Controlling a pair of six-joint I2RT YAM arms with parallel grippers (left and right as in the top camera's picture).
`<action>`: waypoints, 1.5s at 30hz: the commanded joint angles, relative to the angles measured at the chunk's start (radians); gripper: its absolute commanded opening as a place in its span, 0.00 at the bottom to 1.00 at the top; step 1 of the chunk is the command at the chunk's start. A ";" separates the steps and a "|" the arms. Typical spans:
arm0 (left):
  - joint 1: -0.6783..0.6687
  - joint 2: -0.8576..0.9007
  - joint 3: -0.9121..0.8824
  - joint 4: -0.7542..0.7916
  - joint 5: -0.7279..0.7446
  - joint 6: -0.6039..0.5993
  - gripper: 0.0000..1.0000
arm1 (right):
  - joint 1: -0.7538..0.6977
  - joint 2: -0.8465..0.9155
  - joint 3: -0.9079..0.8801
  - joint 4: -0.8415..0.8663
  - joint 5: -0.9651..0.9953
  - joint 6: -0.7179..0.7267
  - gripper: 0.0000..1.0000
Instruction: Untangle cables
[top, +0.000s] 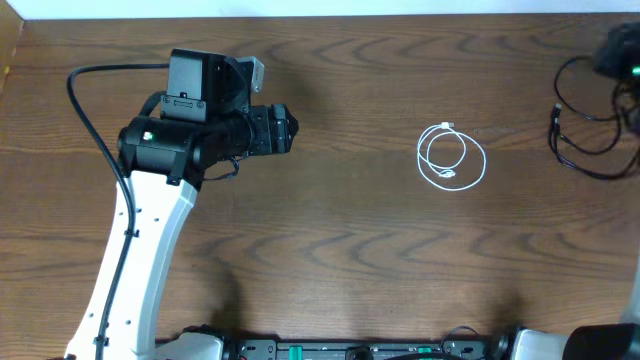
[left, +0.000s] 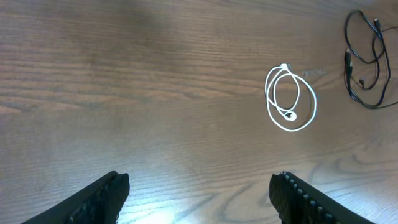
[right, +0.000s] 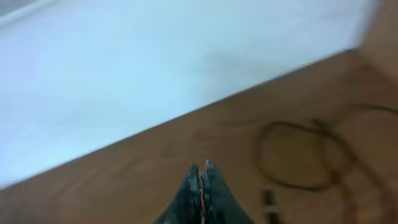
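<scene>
Left pincer (left: 199, 180) hangs spread apart and empty over the bench (left: 124, 74); right pincer (right: 202, 180) is pressed together, seemingly empty, near the black cable (top: 588, 132). The white cable (top: 452, 158) lies coiled mid-bench, well apart from it. Best to open the right one, take a plug end rather than mid-loop, and draw slowly outward so its loops do not cross.

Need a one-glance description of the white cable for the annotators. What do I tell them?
On the wooden table, look right of centre in the overhead view. The white cable lies there alone, coiled in a small tidy loop. The black cable sits apart at the table's right edge, dark and more sprawled.
</scene>
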 joint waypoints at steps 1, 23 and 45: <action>0.005 0.008 0.013 0.005 0.001 -0.001 0.78 | -0.051 0.015 -0.008 -0.050 -0.020 -0.046 0.01; 0.005 0.008 0.013 -0.030 0.001 0.004 0.78 | 0.587 0.597 -0.009 -0.499 0.186 -0.503 0.35; 0.005 0.008 0.013 -0.053 0.000 0.003 0.78 | 0.664 0.642 -0.143 -0.472 0.178 -0.291 0.01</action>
